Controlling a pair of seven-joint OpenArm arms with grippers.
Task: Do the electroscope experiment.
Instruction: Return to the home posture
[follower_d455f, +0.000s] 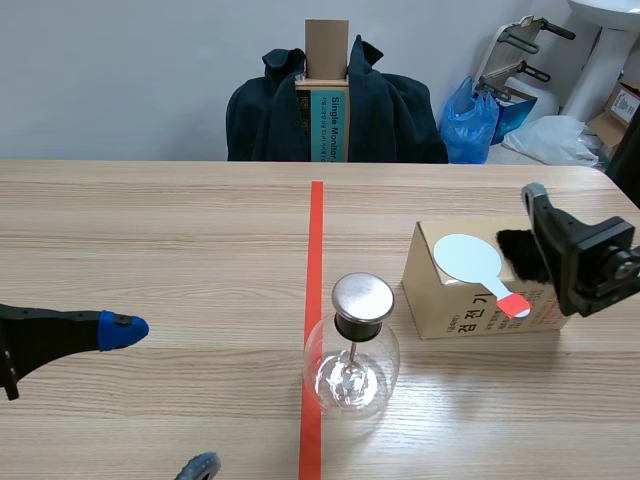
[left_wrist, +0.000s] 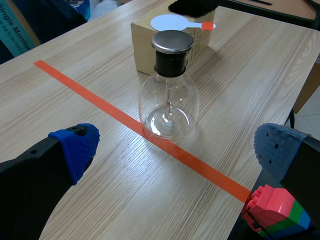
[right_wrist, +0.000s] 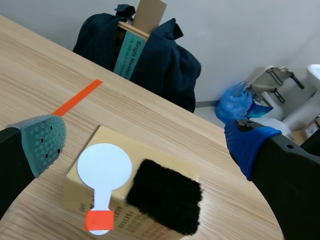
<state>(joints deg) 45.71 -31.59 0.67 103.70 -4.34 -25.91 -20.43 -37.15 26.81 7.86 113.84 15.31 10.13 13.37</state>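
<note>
Right gripper (right_wrist: 147, 144): I see its fingers spread wide, holding nothing, above the cardboard box (right_wrist: 80, 200). On the box the white paddle (right_wrist: 104, 167) and black fur pad (right_wrist: 165, 196) lie side by side. Left gripper (left_wrist: 177, 147): likewise spread and unladen. The glass electroscope (left_wrist: 169, 95) stands upright ahead of it, overlapping the tape line (left_wrist: 100, 107), just beside the box.
</note>
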